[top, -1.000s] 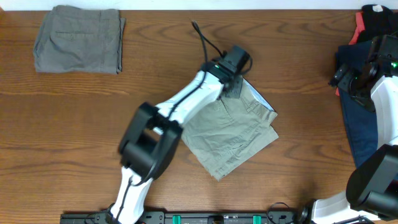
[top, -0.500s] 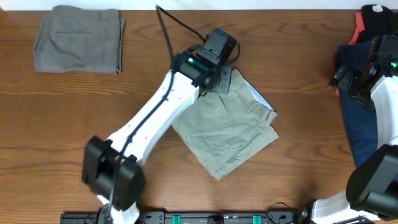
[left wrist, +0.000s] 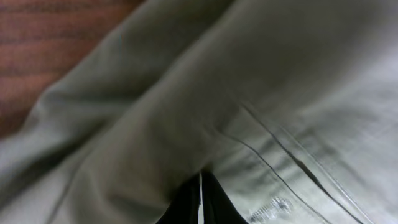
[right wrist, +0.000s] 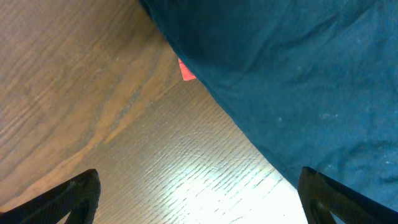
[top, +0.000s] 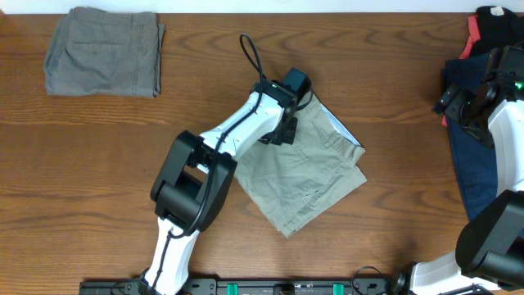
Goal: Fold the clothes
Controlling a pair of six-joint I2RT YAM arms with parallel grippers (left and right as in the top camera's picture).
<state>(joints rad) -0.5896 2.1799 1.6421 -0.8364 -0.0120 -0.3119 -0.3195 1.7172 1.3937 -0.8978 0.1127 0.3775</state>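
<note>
The light khaki shorts (top: 307, 176) lie partly folded on the wooden table, right of centre. My left gripper (top: 281, 131) is down on their upper left part. In the left wrist view the khaki cloth (left wrist: 186, 93) fills the frame, showing a seam and stitching. The two black fingertips (left wrist: 214, 202) are pressed together with a thin strip of cloth between them, so the left gripper (left wrist: 200, 198) is shut on the shorts. My right gripper (top: 455, 102) is at the far right beside the navy garment, open and empty (right wrist: 202, 199).
Folded darker grey shorts (top: 102, 51) lie at the back left. A navy blue garment (top: 473, 160) lies along the right edge and also shows in the right wrist view (right wrist: 298, 74). Red and black cloth (top: 490, 24) sits at the back right corner.
My left arm swung up and back, then its elbow folded in again. The gripper has come back down onto the shorts' upper left part. The right arm has not moved.
</note>
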